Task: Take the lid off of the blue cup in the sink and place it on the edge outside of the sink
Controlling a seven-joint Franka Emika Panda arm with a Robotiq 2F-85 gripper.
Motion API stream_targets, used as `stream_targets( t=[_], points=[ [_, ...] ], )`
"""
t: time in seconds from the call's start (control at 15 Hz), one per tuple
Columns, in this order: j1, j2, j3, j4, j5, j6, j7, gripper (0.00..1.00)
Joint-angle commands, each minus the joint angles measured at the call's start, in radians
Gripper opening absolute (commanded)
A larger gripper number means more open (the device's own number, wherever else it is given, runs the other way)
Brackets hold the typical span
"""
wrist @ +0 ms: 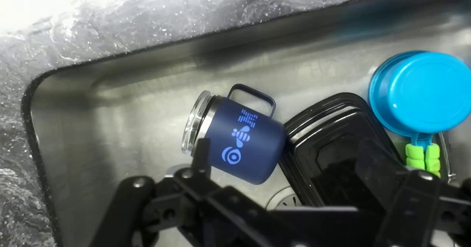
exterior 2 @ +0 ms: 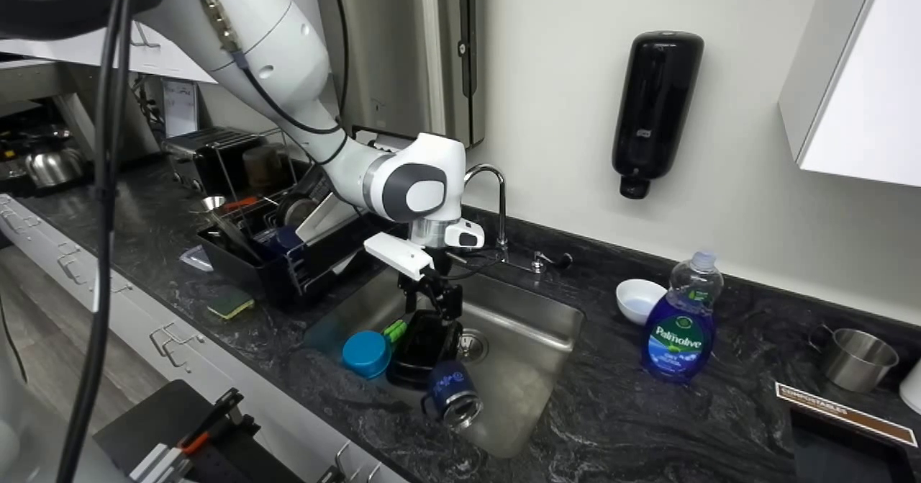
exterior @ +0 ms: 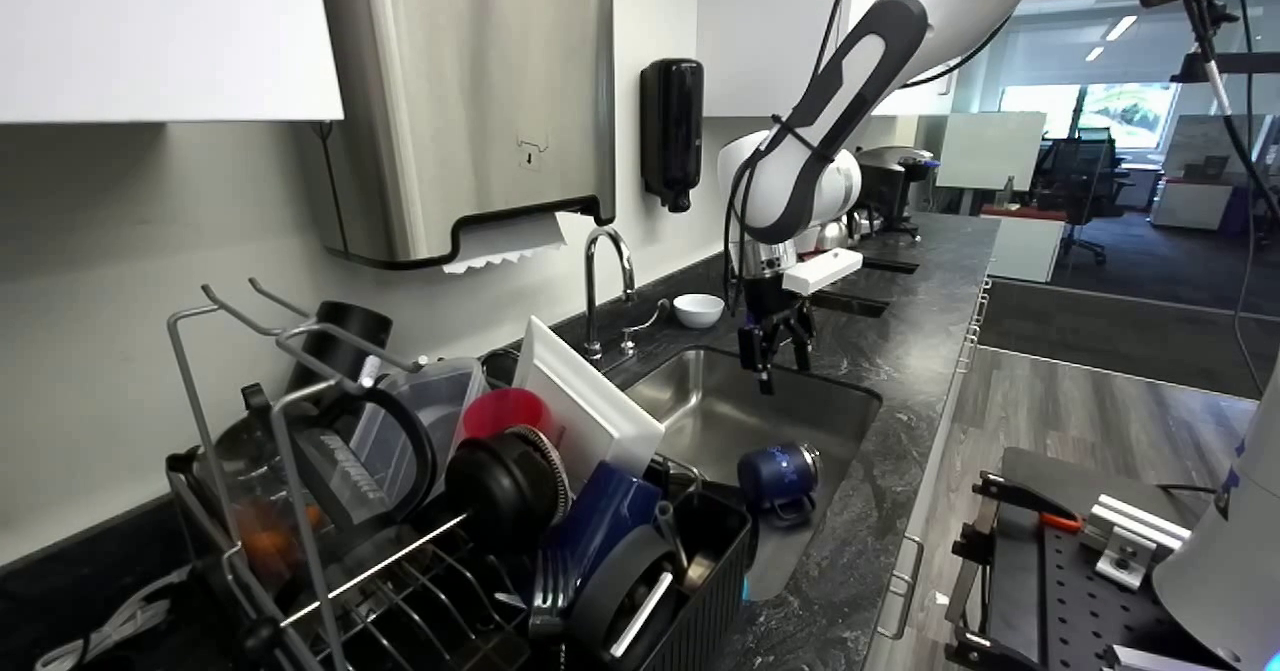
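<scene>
Wrist view: my jaws stand spread wide above the rectangular stainless steel sink (wrist: 73, 129), black linkages blocking much of the lower frame. Behind them the pale, round, slotted drain (wrist: 283, 198) shows only in part; same for the glossy black plastic container (wrist: 323, 144), lower end lost. A bright blue round plastic bowl (wrist: 430, 92) with lime-green segmented handle (wrist: 415, 153) runs to the right border. In an exterior view, the loaded wire and black plastic dish rack (exterior: 715, 561) hides the near end of the sink, leaving a sliver of that bowl. Steel dull, corners rounded, reflections smeared. The dark grey speckled stone edge (wrist: 154, 22) carries pale veins; glare washes out one corner. The blue cup (wrist: 243, 140), a matte navy mug with a squared side loop, bare metal lip and pale blue prints, lies on its side in the sink, base at the container's rim; touching or overlapping, I can't tell. Its clear round plastic lid (wrist: 195, 122) sits across the mouth, dark ring behind it; how firmly seated, unclear.
</scene>
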Motion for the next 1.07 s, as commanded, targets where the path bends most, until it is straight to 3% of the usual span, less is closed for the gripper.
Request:
stream_targets(
  t=[0.0,0.6,0.73,1.0],
  points=[
    [-0.001,0.013,-0.005,0.014,0.01,-0.004,-0.003,1.0],
    [-0.003,0.017,-0.004,0.024,0.015,-0.008,-0.003,1.0],
    [0.001,0.04,0.007,0.056,0.032,-0.054,0.001,1.0],
    [0.002,0.109,0.03,0.086,0.069,0.011,-0.011,1.0]
  ],
)
